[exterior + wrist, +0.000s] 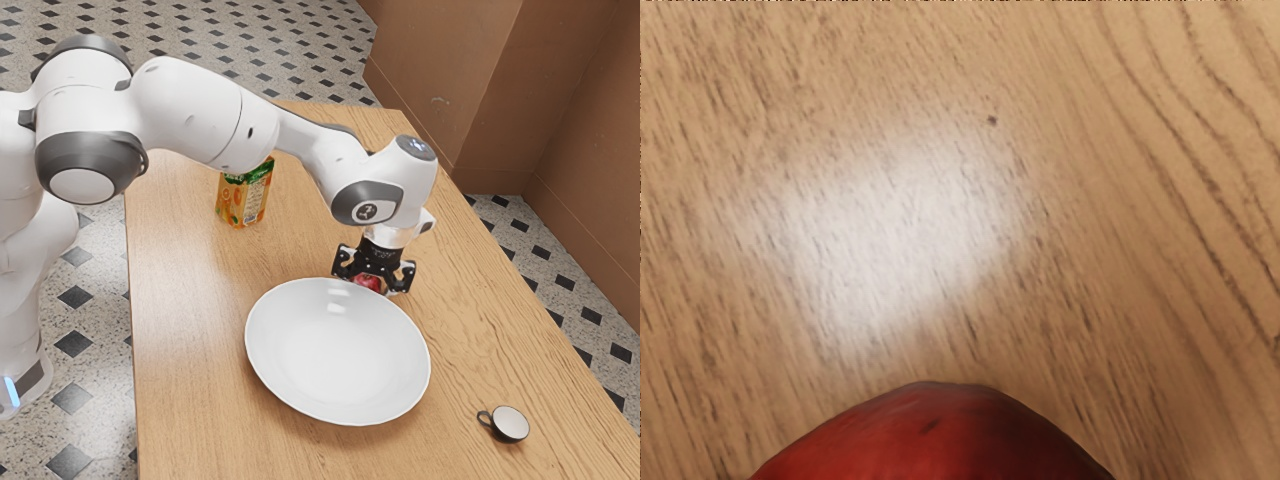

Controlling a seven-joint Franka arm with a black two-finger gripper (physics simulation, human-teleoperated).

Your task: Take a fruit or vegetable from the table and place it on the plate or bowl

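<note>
The tabletop (190,330) carries the white plate (337,350) at frame centre. The gripper (373,278) sits at the plate's upper rim, over the red apple (369,284). Whether the fingers clamp it cannot be told. Confirm a firm grip, then lift clear of the rim.

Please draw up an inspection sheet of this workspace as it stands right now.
Surface: wooden table, with a pale glare patch in the wrist view.
Job's things: red fruit on the table just beyond the far rim of the white plate; nothing on the plate.
Clutter: juice carton standing upright behind the arm; small black cup near the table's front corner at the exterior view's right.
Gripper: gripper down low at the red fruit, pointing downward.
Cables: nothing seen.
Surroundings: patterned tile floor; brown wall panels at the exterior view's right.
</note>
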